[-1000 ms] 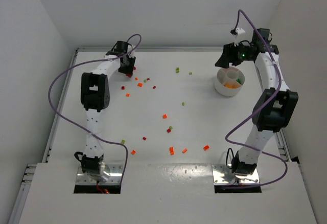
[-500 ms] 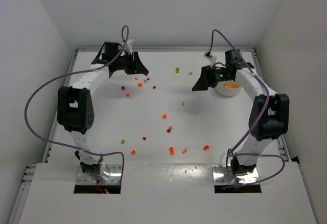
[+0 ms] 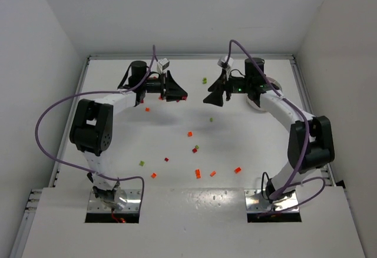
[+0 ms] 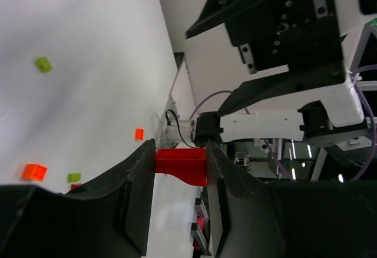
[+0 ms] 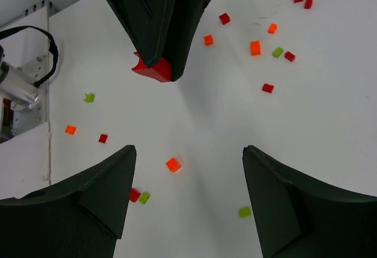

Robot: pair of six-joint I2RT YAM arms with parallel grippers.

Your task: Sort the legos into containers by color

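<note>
1. Left arm [image 3: 118,100] reaches rightward, left fingers [image 3: 175,91] pinching 1 red lego [image 4: 181,162] above the desk [image 3: 247,146]
2. Right arm [image 3: 283,109] stretches leftward, right fingers [image 3: 213,96] wide, facing them
3. Other legos [image 3: 189,134] lie scattered on the desk

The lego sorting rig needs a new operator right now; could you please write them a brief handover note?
Grippers: the left gripper is shut on a red lego, held above the table. The right gripper is open and empty, facing it close by.
Things: the dish sits far right, mostly hidden behind the right arm; its contents cannot be seen.
Done: cannot tell.
Left: the red lego must reach the dish, perhaps by handover. Many loose legos, red, orange and green, lie scattered.
</note>
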